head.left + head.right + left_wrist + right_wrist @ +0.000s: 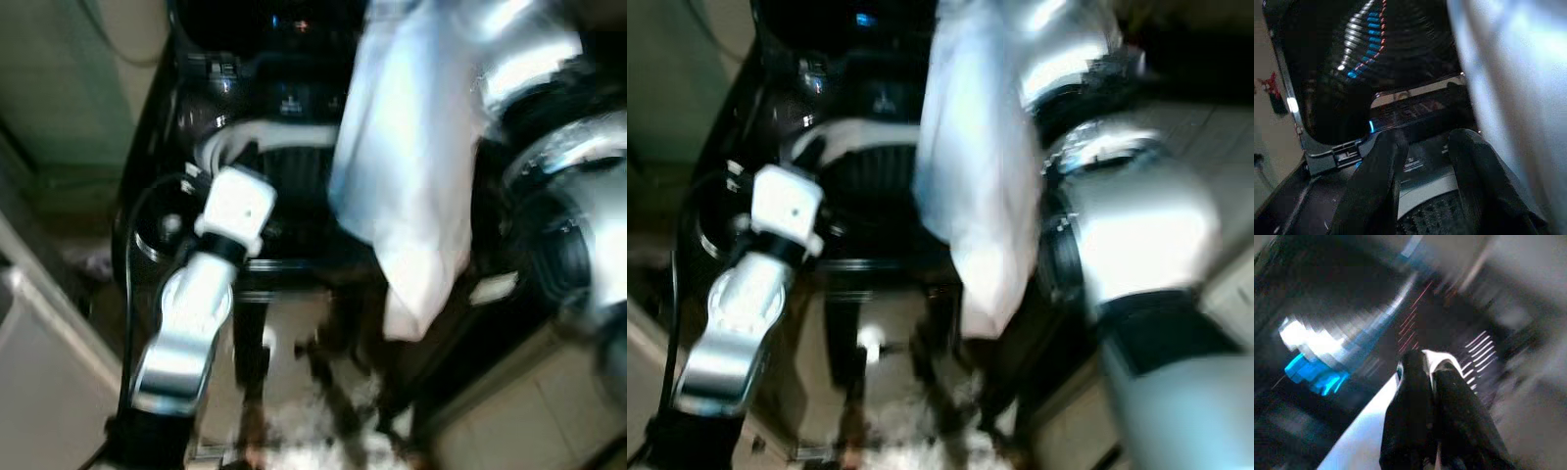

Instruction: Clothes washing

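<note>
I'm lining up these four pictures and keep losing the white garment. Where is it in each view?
Left eye view: white garment hangs right of centre, over the dark washing machine.
Right eye view: it hangs at centre, beside the right arm.
Left wrist view: it covers the right side.
Right wrist view: pinched in the right gripper.
Shared landmark: the machine's blue lights.

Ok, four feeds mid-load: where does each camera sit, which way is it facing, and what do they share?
Left eye view: head, looking forward and down at the glossy black washing machine; silver left arm, left end effector, hanging white cloth garment.
Right eye view: head, same scene; silver right arm raised beside the garment.
Left wrist view: along its two parted black fingers toward the machine.
Right wrist view: blurred; right end effector pinching the garment.
Shared: all four show machine and garment.
</note>
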Motion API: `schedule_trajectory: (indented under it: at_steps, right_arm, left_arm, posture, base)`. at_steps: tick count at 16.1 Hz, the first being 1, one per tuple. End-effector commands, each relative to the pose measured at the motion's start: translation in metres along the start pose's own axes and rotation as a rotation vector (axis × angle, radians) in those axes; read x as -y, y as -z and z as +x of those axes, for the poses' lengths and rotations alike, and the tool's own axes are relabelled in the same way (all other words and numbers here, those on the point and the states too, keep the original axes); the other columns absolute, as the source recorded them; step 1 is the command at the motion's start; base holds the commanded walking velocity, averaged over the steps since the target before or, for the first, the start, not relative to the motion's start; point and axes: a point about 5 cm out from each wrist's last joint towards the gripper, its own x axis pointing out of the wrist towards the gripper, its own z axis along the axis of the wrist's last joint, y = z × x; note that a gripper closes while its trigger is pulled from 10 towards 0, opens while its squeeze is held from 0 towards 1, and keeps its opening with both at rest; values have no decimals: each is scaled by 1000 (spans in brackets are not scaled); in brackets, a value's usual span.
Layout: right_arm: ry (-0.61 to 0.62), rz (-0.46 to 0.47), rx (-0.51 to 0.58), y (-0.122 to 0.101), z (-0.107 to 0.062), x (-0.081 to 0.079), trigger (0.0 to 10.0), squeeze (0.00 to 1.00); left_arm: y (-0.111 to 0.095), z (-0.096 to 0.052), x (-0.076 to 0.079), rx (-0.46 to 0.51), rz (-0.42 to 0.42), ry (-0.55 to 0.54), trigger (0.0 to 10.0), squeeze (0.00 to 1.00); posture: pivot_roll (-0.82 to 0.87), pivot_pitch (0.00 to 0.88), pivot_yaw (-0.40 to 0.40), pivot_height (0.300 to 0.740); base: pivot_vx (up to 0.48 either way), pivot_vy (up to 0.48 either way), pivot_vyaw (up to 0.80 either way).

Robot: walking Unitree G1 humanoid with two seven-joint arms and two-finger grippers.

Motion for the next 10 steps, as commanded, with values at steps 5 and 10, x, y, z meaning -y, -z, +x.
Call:
schedule_trajectory:
  at_steps: [5,10]
  right_arm:
    - [-90,407,-453,135,-59,-64,10000,0]
    - [83,350,-183,117,-56,-34,10000,1000]
  left_arm:
    - [-4,-4,3,-6,1,24,10000,0]
    - [-2,-4,4,-18,11,64,10000,0]
  posture:
    - [27,0,-53,740]
    - [-11,6,-24,740]
  base:
    - [0,0,0]
    - [0,0,0]
